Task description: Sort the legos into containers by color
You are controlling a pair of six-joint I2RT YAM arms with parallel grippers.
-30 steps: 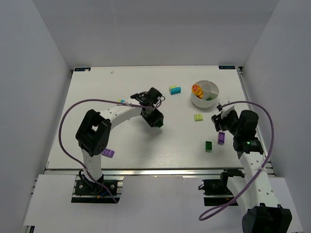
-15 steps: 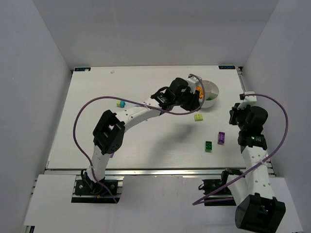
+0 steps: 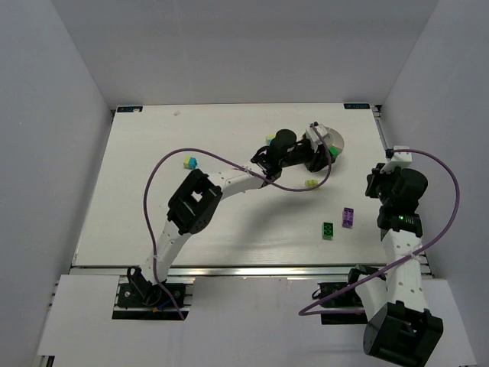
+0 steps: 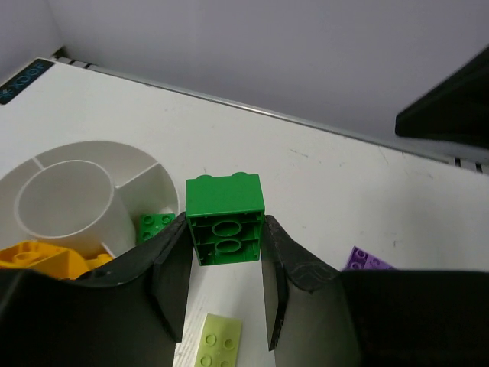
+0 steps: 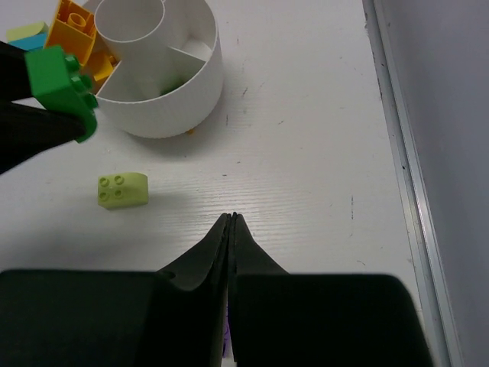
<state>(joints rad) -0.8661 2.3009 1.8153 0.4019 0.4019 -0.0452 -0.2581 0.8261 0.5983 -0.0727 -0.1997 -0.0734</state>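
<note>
A white desk point(image 3: 153, 214) was seen from above, with two robot arms mounted at its near edge. The left arm reached across to the far right, where a round white divided bowl point(image 3: 337, 143) sat. The left end effector point(image 4: 225, 223) was grasping a green brick point(image 4: 224, 200) between its fingers, raised just at the bowl's rim point(image 4: 162, 191). Inside the bowl, orange bricks point(image 4: 42, 258) filled one compartment and a small green brick point(image 4: 155, 225) lay in another. A pale yellow-green brick point(image 5: 122, 189) rested on the desk just near of the bowl. Nearer still lay a purple brick point(image 3: 348, 217) and a dark green brick point(image 3: 328, 230), close together. A cyan and yellow brick point(image 3: 189, 162) sat well apart to the left. The right end effector point(image 5: 231, 219) was clenched and empty, held above bare desk right of the bricks.
</note>
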